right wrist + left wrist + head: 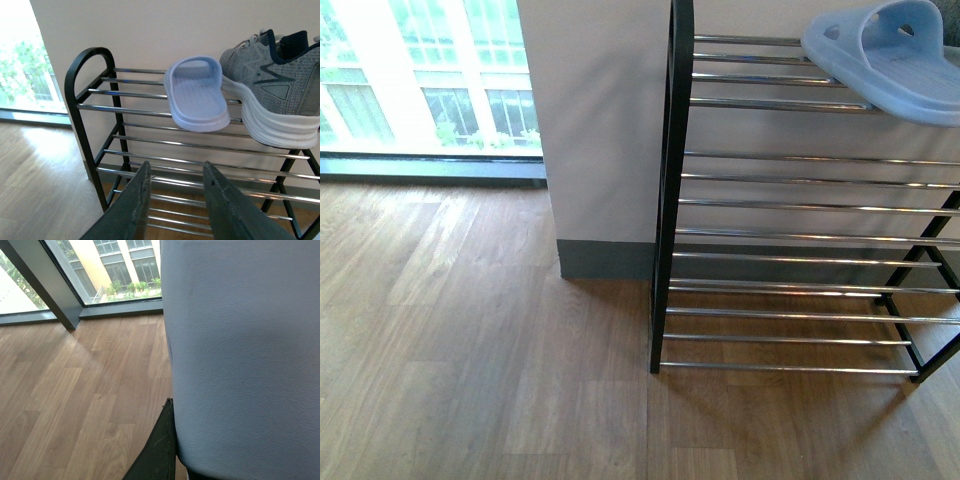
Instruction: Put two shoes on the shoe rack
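A pale blue slide sandal [240, 350] fills most of the left wrist view, and my left gripper [172, 415] is shut on it. Only one dark finger [159, 450] shows beside it. A second pale blue sandal [195, 95] [880, 55] lies on the top tier of the shoe rack [90, 57] [670, 200], its heel hanging over the front bar. A grey knit sneaker [270, 85] with a white sole stands right beside it on the same tier. My right gripper [177, 167] is open and empty in front of the rack's lower tiers. Neither arm shows in the front view.
The rack stands against a pale wall with a dark baseboard [605, 260]. Wooden floor [470, 350] spreads to the left of it. A large window [430, 80] with a dark frame [45, 285] lies beyond the wall's corner.
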You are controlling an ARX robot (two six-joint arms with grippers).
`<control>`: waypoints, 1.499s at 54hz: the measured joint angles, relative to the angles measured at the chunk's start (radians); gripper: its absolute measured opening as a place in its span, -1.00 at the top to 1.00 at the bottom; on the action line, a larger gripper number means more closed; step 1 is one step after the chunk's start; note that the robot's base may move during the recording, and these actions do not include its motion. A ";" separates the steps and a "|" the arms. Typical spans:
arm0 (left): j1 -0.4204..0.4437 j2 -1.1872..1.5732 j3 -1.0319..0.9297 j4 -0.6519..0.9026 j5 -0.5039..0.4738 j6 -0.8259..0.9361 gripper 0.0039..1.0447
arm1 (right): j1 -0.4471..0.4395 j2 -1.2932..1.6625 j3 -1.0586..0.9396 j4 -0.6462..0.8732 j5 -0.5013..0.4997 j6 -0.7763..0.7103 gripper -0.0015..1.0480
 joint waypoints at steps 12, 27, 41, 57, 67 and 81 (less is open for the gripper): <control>0.000 0.000 0.000 0.000 0.000 0.000 0.97 | 0.080 -0.109 -0.049 -0.064 0.070 -0.003 0.97; 0.000 0.000 0.000 0.000 0.000 0.000 0.97 | 0.081 -0.244 -0.105 -0.131 0.076 -0.005 0.97; 0.000 0.000 0.000 0.000 0.000 0.000 0.97 | 0.081 -0.401 -0.112 -0.266 0.076 -0.005 0.97; 0.000 0.000 0.000 0.000 0.000 0.000 0.97 | 0.081 -0.529 -0.112 -0.390 0.076 -0.005 0.97; 0.000 0.000 0.000 0.000 0.000 0.000 0.97 | 0.081 -0.591 -0.112 -0.452 0.076 -0.005 0.97; 0.000 0.000 0.000 0.000 0.000 0.000 0.97 | 0.081 -0.769 -0.111 -0.656 0.077 -0.005 0.97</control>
